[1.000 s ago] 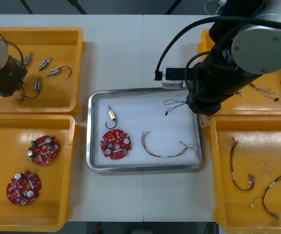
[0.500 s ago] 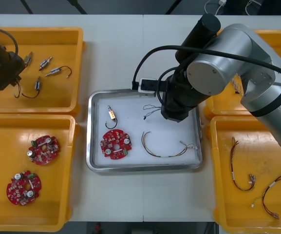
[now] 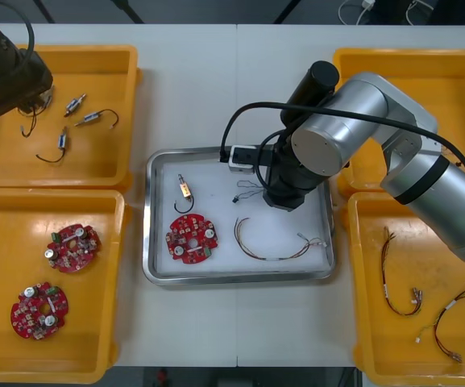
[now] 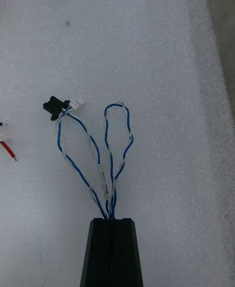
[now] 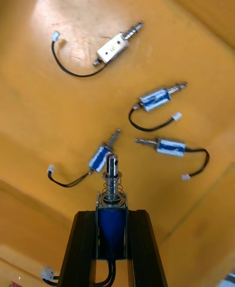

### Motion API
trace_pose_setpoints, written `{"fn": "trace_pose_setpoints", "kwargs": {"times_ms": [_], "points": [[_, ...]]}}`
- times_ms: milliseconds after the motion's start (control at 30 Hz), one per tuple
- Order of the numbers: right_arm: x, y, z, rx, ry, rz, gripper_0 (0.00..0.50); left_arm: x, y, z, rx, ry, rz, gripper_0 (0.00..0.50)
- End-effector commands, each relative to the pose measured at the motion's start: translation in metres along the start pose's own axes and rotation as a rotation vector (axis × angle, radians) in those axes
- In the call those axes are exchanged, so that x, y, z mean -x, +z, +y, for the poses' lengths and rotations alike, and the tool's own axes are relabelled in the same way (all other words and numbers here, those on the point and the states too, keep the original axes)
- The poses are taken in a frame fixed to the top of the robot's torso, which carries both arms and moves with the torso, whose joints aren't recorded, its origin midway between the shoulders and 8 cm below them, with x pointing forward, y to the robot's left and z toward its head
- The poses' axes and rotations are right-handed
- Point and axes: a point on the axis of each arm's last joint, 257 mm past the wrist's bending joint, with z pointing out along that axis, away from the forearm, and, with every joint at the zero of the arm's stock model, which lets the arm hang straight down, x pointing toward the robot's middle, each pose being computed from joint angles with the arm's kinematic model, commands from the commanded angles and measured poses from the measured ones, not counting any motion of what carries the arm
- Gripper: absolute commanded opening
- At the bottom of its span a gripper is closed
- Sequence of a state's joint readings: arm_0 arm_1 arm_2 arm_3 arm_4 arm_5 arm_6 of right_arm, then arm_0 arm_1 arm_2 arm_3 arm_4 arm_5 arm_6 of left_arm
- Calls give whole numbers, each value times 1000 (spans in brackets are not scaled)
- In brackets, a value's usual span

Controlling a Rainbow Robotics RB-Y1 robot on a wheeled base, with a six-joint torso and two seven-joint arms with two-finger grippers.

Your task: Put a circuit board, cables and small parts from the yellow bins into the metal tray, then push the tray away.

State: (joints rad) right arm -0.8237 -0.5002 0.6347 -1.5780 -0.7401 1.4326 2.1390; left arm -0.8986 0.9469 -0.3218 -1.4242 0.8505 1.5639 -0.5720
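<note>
Over the metal tray (image 3: 158, 270), my right gripper (image 4: 111, 221) is pinched tight on the twisted blue and white cable (image 4: 110, 165); letting it go looks like the next move. The tray already holds a red circuit board (image 3: 190, 239), a red and yellow cable (image 3: 272, 242) and a small metal part (image 3: 184, 191). My left gripper (image 5: 111, 213), above the far-left yellow bin (image 3: 95, 165), clamps a spring-tipped metal part (image 5: 111, 228) bound for the tray.

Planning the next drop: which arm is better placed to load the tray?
Right: its jaws hold the blue and white cable above the metal tray; left's hold a small metal part over a yellow bin.
</note>
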Motion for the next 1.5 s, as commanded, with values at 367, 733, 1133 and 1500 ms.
{"fn": "trace_pose_setpoints", "kwargs": {"times_ms": [367,733,1133,1500], "points": [[26,-3,0,-16,-75,-35,299,-23,-52,-26,-35,224,-43,0],[21,-34,-8,11,-48,-28,500,-35,-61,-36,-60,251,-36,0],[9,-105,-16,32,77,-12,500,-35,-60,-34,-52,245,-35,0],[-21,-170,-31,-26,481,-68,500,-33,-62,-32,-46,242,-37,0]]}}
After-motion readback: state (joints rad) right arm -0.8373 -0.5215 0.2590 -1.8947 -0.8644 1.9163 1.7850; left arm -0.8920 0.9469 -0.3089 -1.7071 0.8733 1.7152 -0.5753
